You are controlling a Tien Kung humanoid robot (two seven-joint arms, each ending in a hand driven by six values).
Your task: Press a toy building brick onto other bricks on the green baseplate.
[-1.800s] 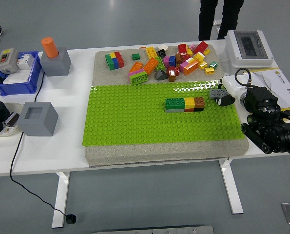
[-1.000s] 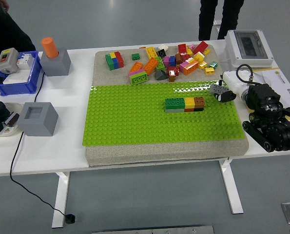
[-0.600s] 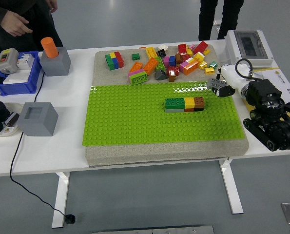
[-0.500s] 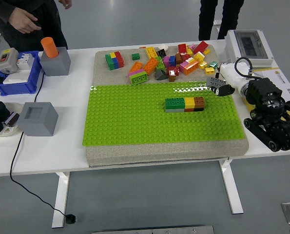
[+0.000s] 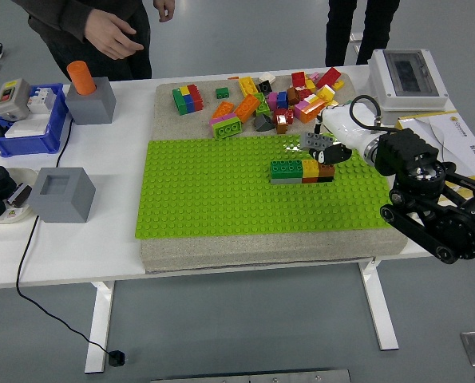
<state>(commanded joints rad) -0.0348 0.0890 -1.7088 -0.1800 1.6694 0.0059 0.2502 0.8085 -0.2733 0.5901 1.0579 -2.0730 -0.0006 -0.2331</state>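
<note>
We see the right robot hand point(image 5: 326, 148) just right of frame centre, fingers clamped on a grey brick point(image 5: 316, 141). The brick hangs over the right end of the brick row point(image 5: 302, 171) on the green baseplate point(image 5: 221, 199), just above its yellow and brown pieces; we cannot tell whether it touches them yet. We judge it is still being carried leftward before the push down.

The grey brick's long axis runs roughly left to right in the frame, close to the row's own line, and it looks slightly tilted. Its stud face appears to point up, though the fingers hide much of it.

The row sits mid-right on the baseplate, leaving bare studs all round it. Loose bricks point(image 5: 277, 100) lie in a heap at upper centre, off the plate, likely as stock.

The left arm is out of view. A person's hand point(image 5: 113, 40) hangs at upper left, well apart from the surface point(image 5: 101, 239) work.
</note>
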